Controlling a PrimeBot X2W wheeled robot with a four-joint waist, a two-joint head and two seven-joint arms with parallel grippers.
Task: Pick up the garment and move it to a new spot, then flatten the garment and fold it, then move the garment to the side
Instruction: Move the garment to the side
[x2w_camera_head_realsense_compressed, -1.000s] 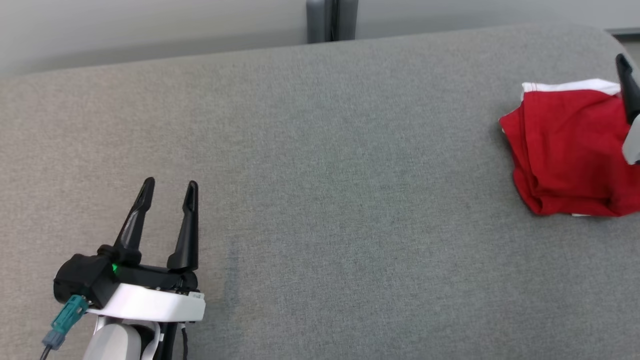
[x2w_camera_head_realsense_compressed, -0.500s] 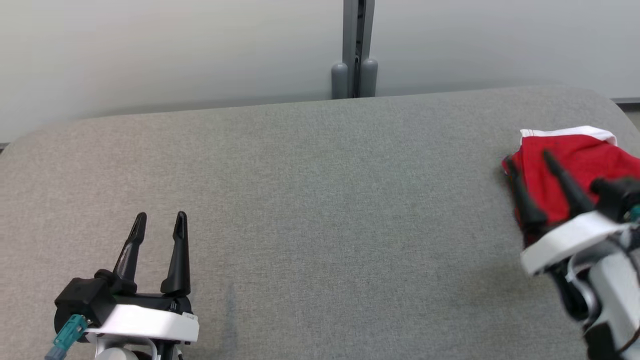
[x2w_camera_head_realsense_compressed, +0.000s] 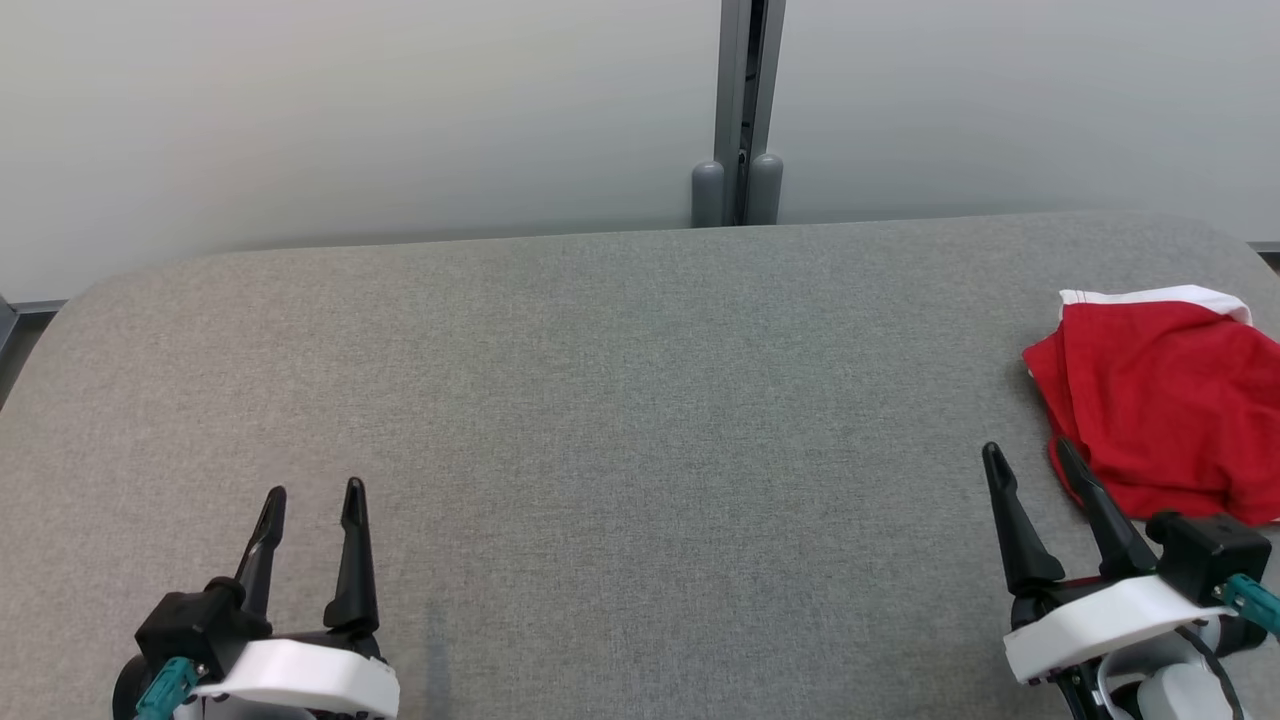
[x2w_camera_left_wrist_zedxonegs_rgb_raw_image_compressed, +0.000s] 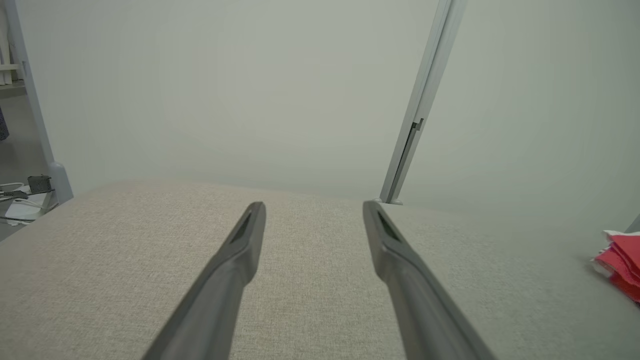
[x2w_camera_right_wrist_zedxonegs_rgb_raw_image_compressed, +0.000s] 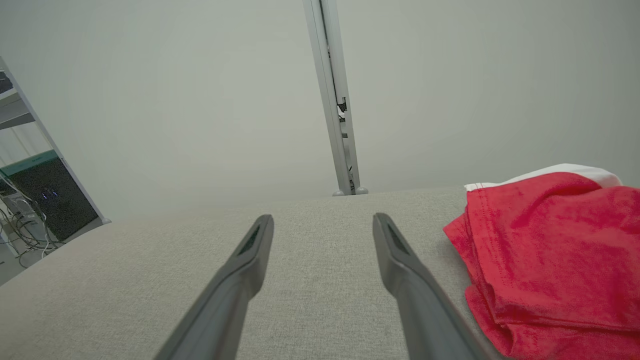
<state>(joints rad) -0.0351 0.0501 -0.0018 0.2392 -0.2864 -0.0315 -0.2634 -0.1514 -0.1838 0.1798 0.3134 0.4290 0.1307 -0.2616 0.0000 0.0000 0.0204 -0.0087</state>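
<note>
A folded red garment with a white band at its far edge lies at the right end of the grey table; the right wrist view has the garment to the right of my fingers, and it peeks in as a red pile at the left wrist view's right edge. My right gripper stands open just left of the garment's near corner, nothing between its fingers. My left gripper is open and empty at the lower left, far from the cloth.
A pale wall with a grey upright post runs behind the table. The table's rounded corners mark its far edge. Shelving and cables stand off to the left beyond the table.
The head camera has tilted up, so the whole picture shifted down. My right gripper drew back off the garment to the near right, leaving the garment lying there. My left gripper shifted and turned a little, still open.
</note>
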